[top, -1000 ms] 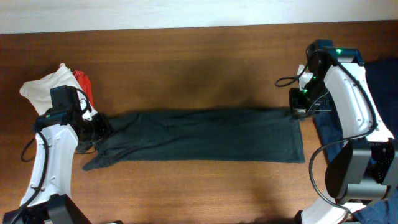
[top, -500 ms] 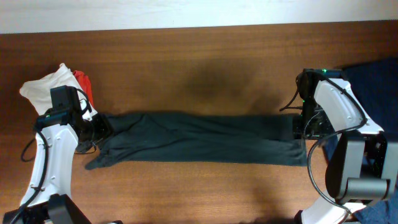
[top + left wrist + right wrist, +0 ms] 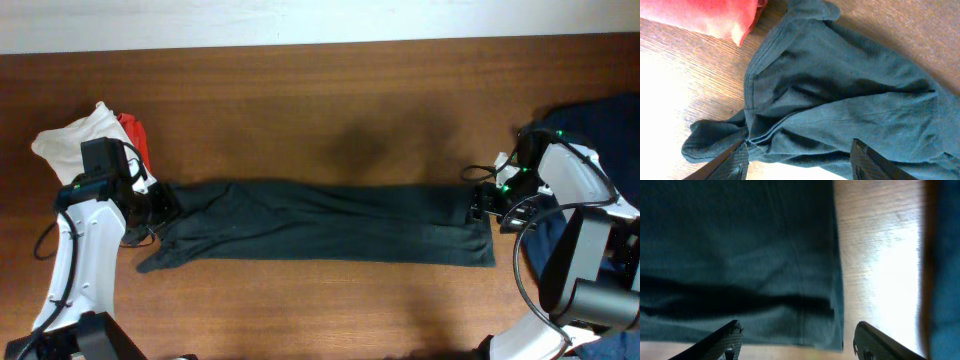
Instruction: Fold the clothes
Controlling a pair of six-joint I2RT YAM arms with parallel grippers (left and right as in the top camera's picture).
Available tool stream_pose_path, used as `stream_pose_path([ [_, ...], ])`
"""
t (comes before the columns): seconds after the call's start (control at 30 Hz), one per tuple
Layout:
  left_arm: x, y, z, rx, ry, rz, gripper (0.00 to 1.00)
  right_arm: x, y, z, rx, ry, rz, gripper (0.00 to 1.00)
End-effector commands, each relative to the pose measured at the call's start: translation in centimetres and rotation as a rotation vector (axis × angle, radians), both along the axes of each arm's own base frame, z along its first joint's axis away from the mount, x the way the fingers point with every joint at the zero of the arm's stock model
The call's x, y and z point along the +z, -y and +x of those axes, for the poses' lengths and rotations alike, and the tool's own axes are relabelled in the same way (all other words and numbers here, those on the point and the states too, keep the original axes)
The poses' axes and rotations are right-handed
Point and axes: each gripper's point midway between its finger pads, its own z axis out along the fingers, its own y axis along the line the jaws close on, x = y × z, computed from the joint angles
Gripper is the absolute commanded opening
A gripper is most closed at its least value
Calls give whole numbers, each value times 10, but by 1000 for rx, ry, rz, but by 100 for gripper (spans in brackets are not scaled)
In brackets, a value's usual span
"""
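A dark teal garment lies as a long narrow band across the table, folded lengthwise. Its left end is bunched, with a seam and cuff showing. My left gripper hangs over that bunched end, open, its fingers standing wide on either side of the cloth. My right gripper is at the garment's right edge, open above the cloth's corner, holding nothing.
A white cloth and a red cloth lie bunched at the back left, the red one just beyond the garment's end. Blue clothes are piled at the right edge, close to the right arm.
My right gripper carried the garment's far right corner toward the front, folding the band narrower, then opened and let go. The left arm has not moved.
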Motion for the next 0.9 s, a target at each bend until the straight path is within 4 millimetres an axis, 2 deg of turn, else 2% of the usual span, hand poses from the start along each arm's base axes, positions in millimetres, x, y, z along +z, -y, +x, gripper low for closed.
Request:
stream_pose_path([
  [0.0, 4, -1, 1, -12, 14, 0, 65, -13, -8, -3, 23, 32, 40, 75],
  [0.13, 4, -1, 1, -12, 14, 0, 65, -35, -12, -7, 21, 65, 47, 73],
  [0.23, 4, -1, 1, -12, 14, 0, 65, -37, -21, -4, 14, 88, 97, 48],
  [0.27, 4, -1, 1, -12, 14, 0, 65, -37, -21, -4, 13, 89, 100, 26],
  [0.33, 4, -1, 1, -12, 14, 0, 65, -37, -21, -4, 13, 89, 100, 6],
  [0.43, 4, -1, 1, -12, 13, 0, 65, -36, -20, -2, 13, 95, 96, 4],
  [0.47, 4, -1, 1, -12, 13, 0, 65, -34, -14, -1, 4, 90, 67, 4],
  [0.53, 4, 0, 0, -12, 10, -1, 65, -23, 18, 2, -92, 49, -73, 4],
  [0.6, 4, -1, 1, -12, 11, -1, 65, 13, 45, 16, -142, 56, -139, 4],
  [0.63, 4, -1, 1, -12, 11, -1, 65, 28, 47, 24, -134, 73, -142, 4],
  [0.7, 4, -1, 1, -12, 11, -1, 65, 50, 38, 37, -91, 96, -142, 4],
  [0.77, 4, -1, 1, -12, 11, -1, 65, 66, 15, 49, -14, 118, -142, 4],
  [0.83, 4, -1, 1, -12, 11, -1, 65, 72, -33, 57, 115, 130, -134, 4],
  [0.87, 4, -1, 1, -12, 11, -1, 65, 71, -51, 57, 161, 130, -131, 4],
])
